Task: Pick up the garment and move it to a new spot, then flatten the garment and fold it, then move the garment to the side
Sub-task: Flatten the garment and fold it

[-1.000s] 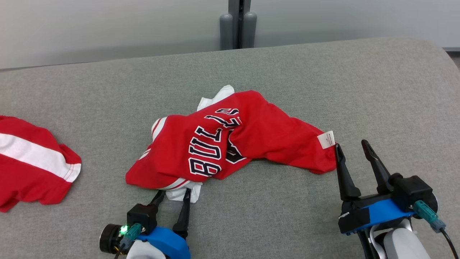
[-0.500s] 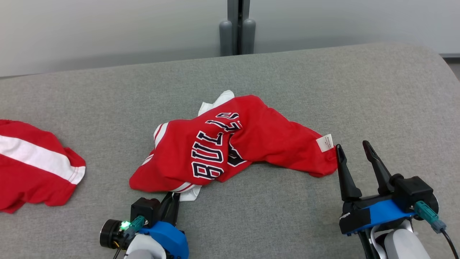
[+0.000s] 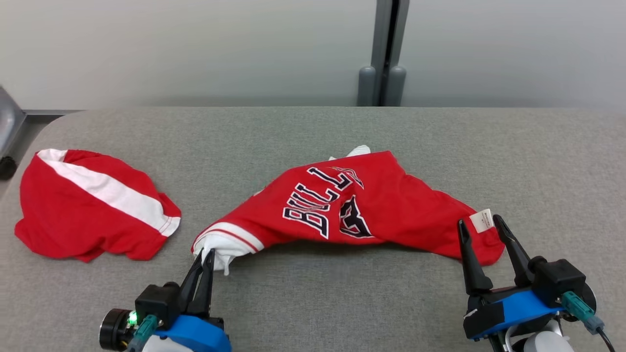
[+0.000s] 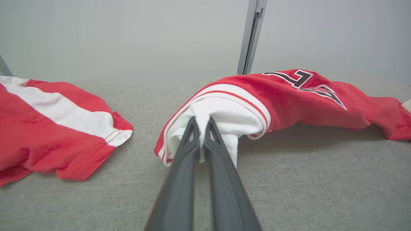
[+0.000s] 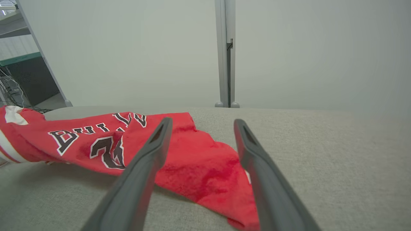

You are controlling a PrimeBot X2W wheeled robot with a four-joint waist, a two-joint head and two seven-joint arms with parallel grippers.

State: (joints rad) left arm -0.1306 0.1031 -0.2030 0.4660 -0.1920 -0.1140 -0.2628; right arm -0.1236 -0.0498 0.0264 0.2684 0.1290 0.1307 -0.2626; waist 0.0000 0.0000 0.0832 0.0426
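The garment (image 3: 386, 210), a red jersey with dark lettering and white trim, lies stretched across the middle of the grey padded surface (image 3: 342, 298). My left gripper (image 3: 206, 254) is shut on its white, red-trimmed left end, seen close in the left wrist view as garment (image 4: 289, 96) and gripper (image 4: 200, 121); that end is raised slightly. My right gripper (image 3: 478, 223) stands open at the jersey's right end, its fingers on either side of the white tag (image 3: 481, 220). In the right wrist view the red cloth (image 5: 196, 160) lies between and beneath the open gripper (image 5: 202, 123).
A second red garment with a white stripe (image 3: 88, 210) lies crumpled at the surface's left, also in the left wrist view (image 4: 48, 128). A grey post (image 3: 386, 73) stands against the pale wall behind. The surface's left edge drops off near a dark frame (image 3: 7, 137).
My left gripper has shut on the jersey's white left end and drawn it out leftward, so the jersey is less bunched. The head camera has shifted. The right gripper stays open.
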